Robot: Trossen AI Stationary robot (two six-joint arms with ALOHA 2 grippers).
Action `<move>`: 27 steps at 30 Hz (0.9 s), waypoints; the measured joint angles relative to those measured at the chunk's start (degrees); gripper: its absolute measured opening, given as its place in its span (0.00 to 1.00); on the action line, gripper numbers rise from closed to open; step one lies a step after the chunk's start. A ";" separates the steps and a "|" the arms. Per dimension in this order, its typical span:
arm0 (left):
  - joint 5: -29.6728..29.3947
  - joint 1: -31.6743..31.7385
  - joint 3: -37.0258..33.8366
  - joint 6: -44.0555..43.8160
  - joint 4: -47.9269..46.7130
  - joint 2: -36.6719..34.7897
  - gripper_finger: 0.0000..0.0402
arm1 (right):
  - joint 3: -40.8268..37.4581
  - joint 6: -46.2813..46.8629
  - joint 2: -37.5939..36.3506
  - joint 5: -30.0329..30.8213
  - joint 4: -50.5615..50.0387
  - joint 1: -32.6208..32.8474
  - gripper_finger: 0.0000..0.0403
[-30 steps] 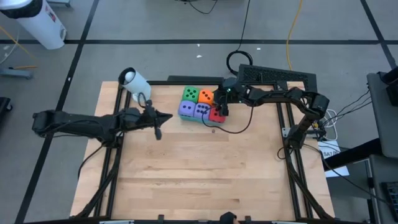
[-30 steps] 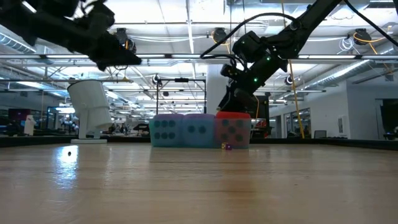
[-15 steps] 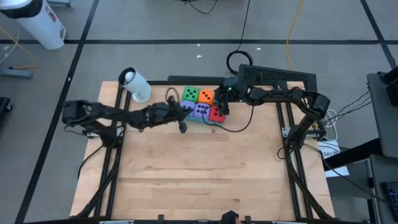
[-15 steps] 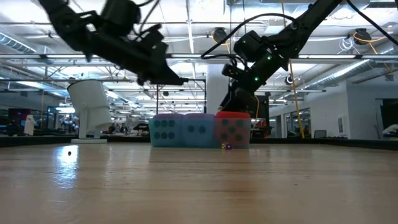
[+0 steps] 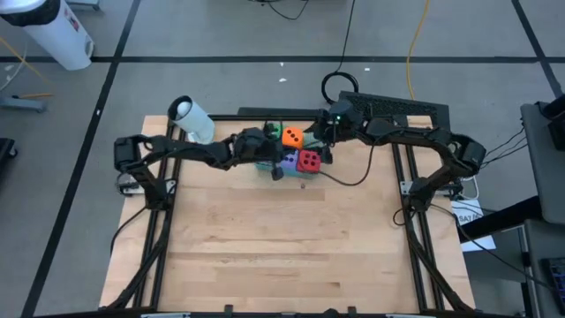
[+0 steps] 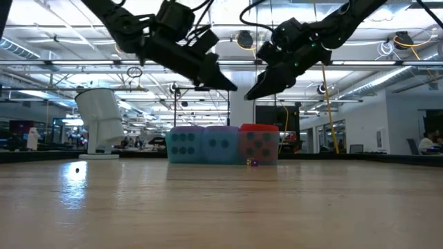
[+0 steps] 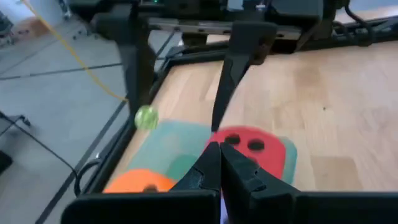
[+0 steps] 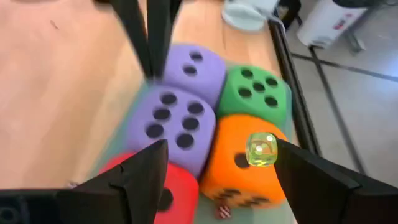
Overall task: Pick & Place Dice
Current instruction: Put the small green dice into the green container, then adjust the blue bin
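Note:
Five dice stand packed together in a translucent green box (image 7: pixel 166 148) near the table's far edge. They are two purple (image 8: pixel 171 121) (image 8: pixel 193 65), one green (image 8: pixel 258 87), one orange (image 8: pixel 239 168) and one red (image 8: pixel 168 186). My left gripper (image 6: pixel 232 87) is shut and hovers above the purple dice (image 6: pixel 221 144); its arm hides one of them in the high view. My right gripper (image 6: pixel 248 97) is open, raised above the red die (image 6: pixel 259 144). A tiny yellow-green cube (image 8: pixel 261 149) shows between its fingers over the orange die; what holds it, I cannot tell.
A white cylinder-shaped device (image 5: pixel 191 119) stands at the table's far left corner. A black flat unit (image 5: pixel 388 106) lies past the far edge. Tiny dice (image 6: pixel 252 162) lie on the wood in front of the red die. Bare wood (image 5: pixel 282 247) spreads toward the near edge.
My left arm has swung from the table's left side toward the right, and its shut gripper is now over the purple dice. My right gripper has risen from beside the red die to above the cluster. The dice have stayed in place.

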 joint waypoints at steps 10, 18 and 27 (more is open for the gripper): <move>-0.41 1.21 12.90 5.40 -8.60 8.41 0.00 | -1.27 2.37 0.53 -8.32 -4.42 -4.43 0.68; -0.48 3.20 20.73 5.42 -12.15 14.61 0.00 | -1.31 4.34 0.51 -12.46 -4.19 -5.67 0.68; 0.07 5.04 21.17 3.24 -13.27 14.82 0.00 | -1.31 4.91 0.47 -12.16 -3.95 -5.60 0.68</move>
